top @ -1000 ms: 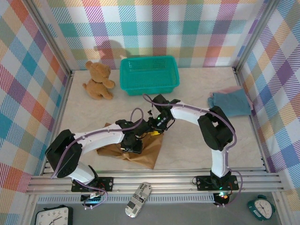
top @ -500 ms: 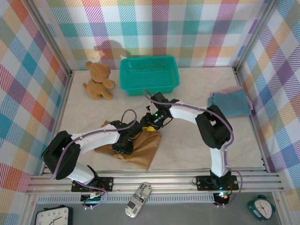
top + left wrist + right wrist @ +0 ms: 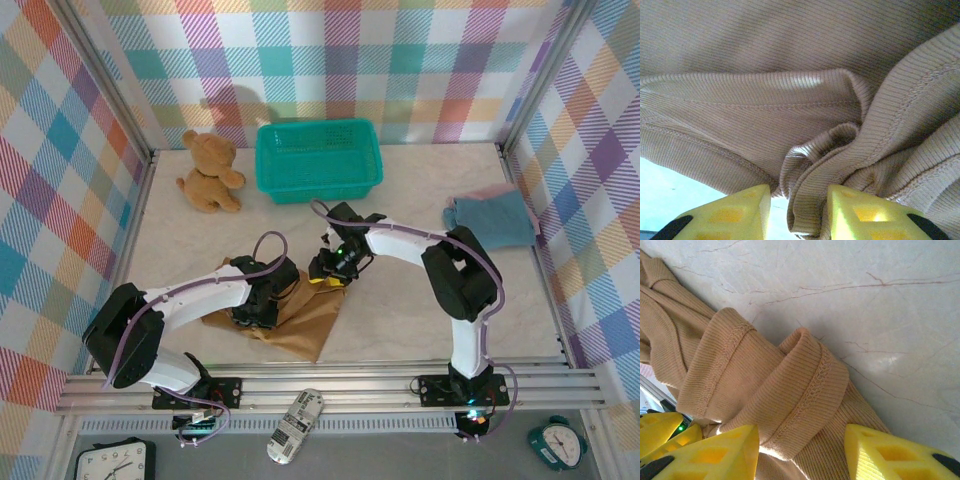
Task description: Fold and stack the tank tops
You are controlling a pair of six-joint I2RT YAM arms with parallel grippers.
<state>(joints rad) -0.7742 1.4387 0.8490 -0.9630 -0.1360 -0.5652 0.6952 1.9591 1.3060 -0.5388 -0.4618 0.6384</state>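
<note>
Near table [image 3: 400, 300] front, ochre top [image 3: 310, 325] lies crumpled, neckline hidden.

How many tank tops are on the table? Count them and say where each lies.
3. The brown top lies crumpled at the near middle of the overhead view. The blue top sits folded at the far right, on the pink top, whose edge peeks out behind.
</note>
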